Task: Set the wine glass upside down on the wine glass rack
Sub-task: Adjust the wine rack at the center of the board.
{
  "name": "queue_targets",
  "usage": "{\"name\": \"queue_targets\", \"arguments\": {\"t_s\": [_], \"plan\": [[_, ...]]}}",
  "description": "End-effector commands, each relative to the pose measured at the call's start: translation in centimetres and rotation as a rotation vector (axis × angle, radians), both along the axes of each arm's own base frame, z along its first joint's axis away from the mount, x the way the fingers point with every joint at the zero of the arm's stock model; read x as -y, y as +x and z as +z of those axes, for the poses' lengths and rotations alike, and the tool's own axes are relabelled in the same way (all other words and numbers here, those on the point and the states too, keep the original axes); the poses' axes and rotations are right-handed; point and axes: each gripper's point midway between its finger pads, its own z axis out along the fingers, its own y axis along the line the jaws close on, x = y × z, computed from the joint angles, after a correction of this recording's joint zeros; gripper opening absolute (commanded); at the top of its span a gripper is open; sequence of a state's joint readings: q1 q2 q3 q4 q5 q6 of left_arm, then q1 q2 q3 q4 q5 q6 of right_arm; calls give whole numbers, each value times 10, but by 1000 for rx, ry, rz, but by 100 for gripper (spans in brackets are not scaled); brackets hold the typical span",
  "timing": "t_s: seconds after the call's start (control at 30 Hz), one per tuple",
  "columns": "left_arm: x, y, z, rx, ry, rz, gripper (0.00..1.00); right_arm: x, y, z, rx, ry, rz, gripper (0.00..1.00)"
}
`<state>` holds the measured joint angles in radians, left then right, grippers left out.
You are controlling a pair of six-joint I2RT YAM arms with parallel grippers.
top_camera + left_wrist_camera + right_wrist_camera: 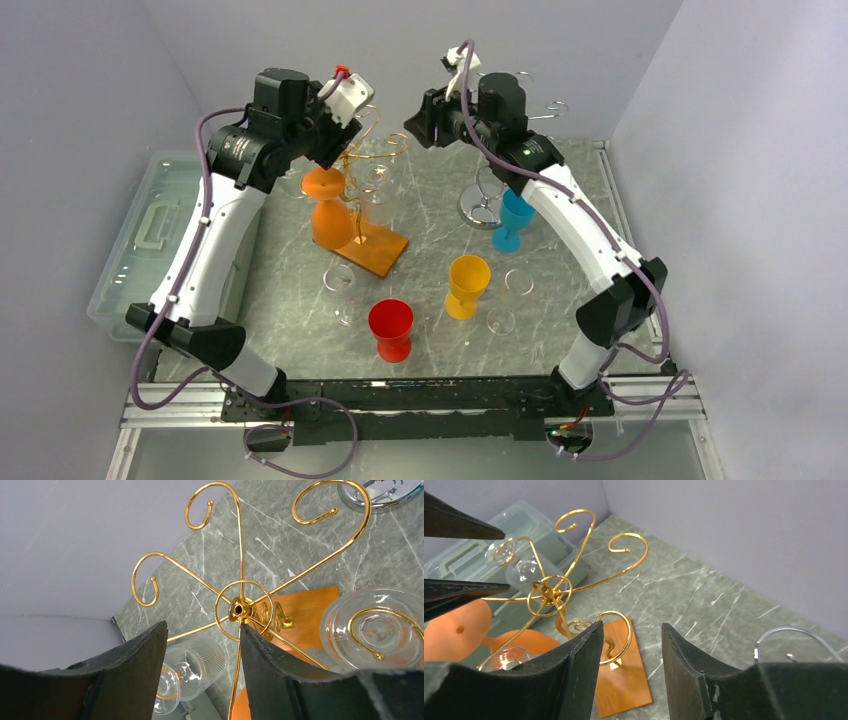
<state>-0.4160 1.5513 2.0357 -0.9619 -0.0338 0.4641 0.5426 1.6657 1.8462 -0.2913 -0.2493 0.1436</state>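
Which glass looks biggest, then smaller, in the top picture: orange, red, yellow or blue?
1. orange glass
2. red glass and yellow glass, about alike
3. blue glass, unsure: the right arm hides part

Black fingers, set apart, hover over the gold rack — a clear wine glass hangs upside down on it.

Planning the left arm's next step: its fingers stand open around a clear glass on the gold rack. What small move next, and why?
Probably ease the left gripper straight back from the gold rack. Its jaws stand apart and the clear glass between them appears to hang upside down on the rack, so only a clean retreat is left.
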Motion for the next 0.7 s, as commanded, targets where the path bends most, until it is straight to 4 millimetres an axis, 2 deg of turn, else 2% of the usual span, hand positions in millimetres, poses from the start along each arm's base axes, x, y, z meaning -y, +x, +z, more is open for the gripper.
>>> {"name": "queue_targets", "arguments": {"t_s": [0.0, 0.23, 0.67], "plan": [[7, 4, 4, 33, 6, -40, 59, -11, -3, 17, -25, 74, 67, 47], [6, 7, -8, 18, 43, -53, 57, -27, -3, -9, -112, 76, 145, 45], [6, 25, -17, 42, 86, -41, 54, -14, 4, -25, -128, 56, 88, 45]]}}
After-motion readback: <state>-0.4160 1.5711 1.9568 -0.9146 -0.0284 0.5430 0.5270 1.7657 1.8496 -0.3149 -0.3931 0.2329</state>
